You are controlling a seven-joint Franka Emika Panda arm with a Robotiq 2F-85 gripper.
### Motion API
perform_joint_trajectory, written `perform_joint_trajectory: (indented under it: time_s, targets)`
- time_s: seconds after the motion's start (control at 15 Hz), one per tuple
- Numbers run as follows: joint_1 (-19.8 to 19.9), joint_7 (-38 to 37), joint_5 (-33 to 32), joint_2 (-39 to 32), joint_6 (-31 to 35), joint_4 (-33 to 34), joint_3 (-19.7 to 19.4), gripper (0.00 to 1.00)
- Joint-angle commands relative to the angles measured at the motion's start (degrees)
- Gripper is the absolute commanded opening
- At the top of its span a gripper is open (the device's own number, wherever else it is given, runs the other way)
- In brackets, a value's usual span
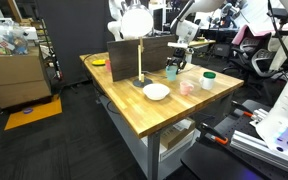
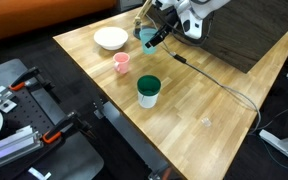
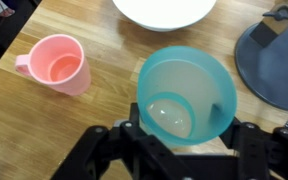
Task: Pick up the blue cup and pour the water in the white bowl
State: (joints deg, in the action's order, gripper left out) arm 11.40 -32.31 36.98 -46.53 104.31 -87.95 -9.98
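Looks onto a wooden table [image 1: 134, 110] in a cluttered workshop, with a cardboard box [image 1: 14, 78] on the floor off one side. Carries a white bowl [image 1: 156, 92], a pink cup [image 1: 187, 87] near it and a white cup with green top [image 1: 208, 80] farther along. Clamps the blue cup [image 3: 184, 95] between the narrowed jaws of the gripper [image 3: 184, 135], close beside the bowl's rim. Seems to tip the blue cup [image 2: 147, 38] in an exterior view, perhaps clear of the wood; hard to tell.
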Motion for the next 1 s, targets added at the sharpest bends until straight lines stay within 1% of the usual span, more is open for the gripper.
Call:
perform_joint_trajectory:
  time_s: [0.0, 0.27, 0.53, 0.67, 0.73, 0.87, 0.93]
  targets:
    - [-3.28, -2.3, -6.99, 3.68, -0.56, -3.1, -0.69, 0.48]
    - [-6.39, -4.57, -14.16, 5.67, -0.02, -3.76, -0.08, 0.48]
    - [-8.61, -6.23, -18.67, 7.21, 0.42, -4.66, 0.14, 0.48]
    - [-9.06, -6.85, -19.55, 7.92, 1.1, -5.42, 0.33, 0.48]
    - [-8.76, -6.73, -18.96, 8.22, 1.3, -5.67, 0.71, 0.48]
    - [-7.11, -5.91, -15.39, 8.69, 1.41, -5.74, 1.86, 0.48]
    - [-8.0, -6.39, -17.82, 6.25, -0.06, -2.96, 1.28, 0.73]
